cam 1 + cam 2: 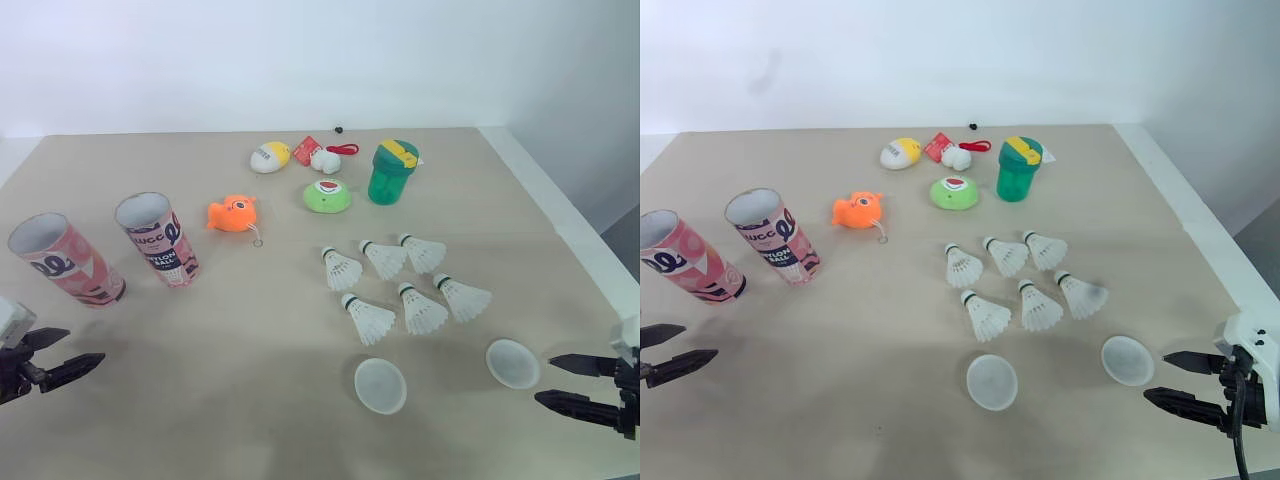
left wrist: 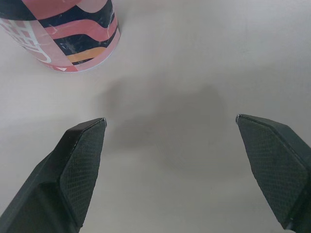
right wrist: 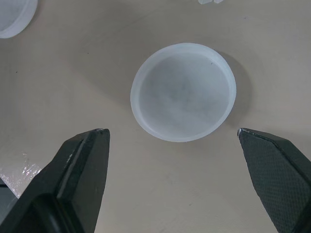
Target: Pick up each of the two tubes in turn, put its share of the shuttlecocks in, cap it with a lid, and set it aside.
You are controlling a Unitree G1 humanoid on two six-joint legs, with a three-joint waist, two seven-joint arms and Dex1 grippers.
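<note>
Beige table (image 1: 250, 400) below a white wall. Toward the far edge, a yellow-and-white egg-shaped toy (image 1: 269, 157); just right of it, a red packet (image 1: 307, 149) touching a small white figure (image 1: 325, 160), with a red loop (image 1: 343, 149) beside. Behind these, a tiny dark object (image 1: 339, 128), too small to tell. Nearer, a green domed toy (image 1: 327, 196), and to its right an upright green cup (image 1: 391, 172) with a yellow-and-green top. Left of the dome, an orange fish toy (image 1: 232, 213) with a small ring (image 1: 257, 241) just beside.

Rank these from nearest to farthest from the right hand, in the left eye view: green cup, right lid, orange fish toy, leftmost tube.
1. Right lid, beside the right hand.
2. Green cup, at the back.
3. Orange fish toy, left of centre.
4. Leftmost tube, far left.
</note>
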